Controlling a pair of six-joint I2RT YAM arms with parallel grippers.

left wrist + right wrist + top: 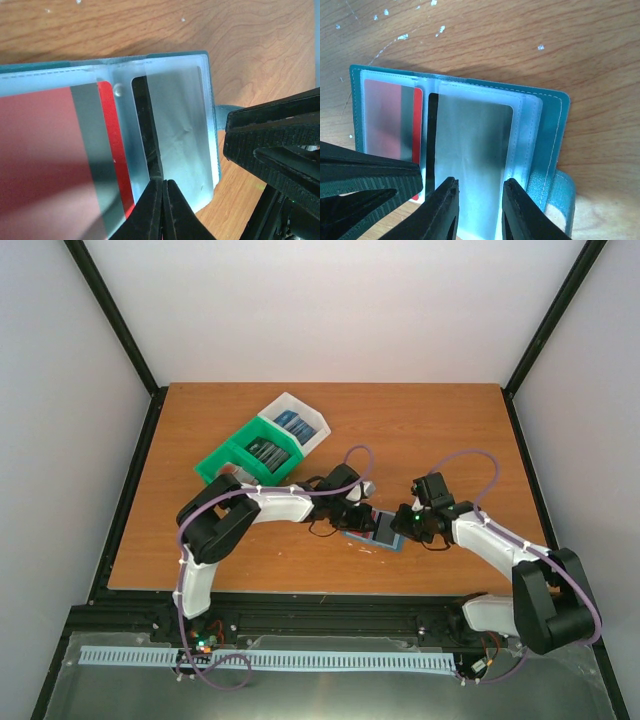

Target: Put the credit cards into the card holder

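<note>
The teal card holder (pixel 380 531) lies open on the table between both grippers. In the left wrist view the card holder (pixel 202 56) shows a red card (pixel 109 150) in its left clear sleeve and a dark card (pixel 145 120) as a narrow strip beside a glary sleeve. My left gripper (pixel 163 182) is shut, its tips meeting at the near end of that dark strip; whether they pinch it does not show. In the right wrist view my right gripper (pixel 480 187) is open over the holder (pixel 555 125), its jaws straddling the glary sleeve, with the dark card (pixel 432 135) and red card (pixel 417 130) to its left.
A green bin (pixel 240 455) and a white bin (pixel 300 420), both holding dark cards, stand behind the left arm at the table's middle back. The holder's strap (pixel 565 195) sticks out on the side nearest the right gripper. Both grippers (pixel 362 523) (pixel 398 527) crowd the holder.
</note>
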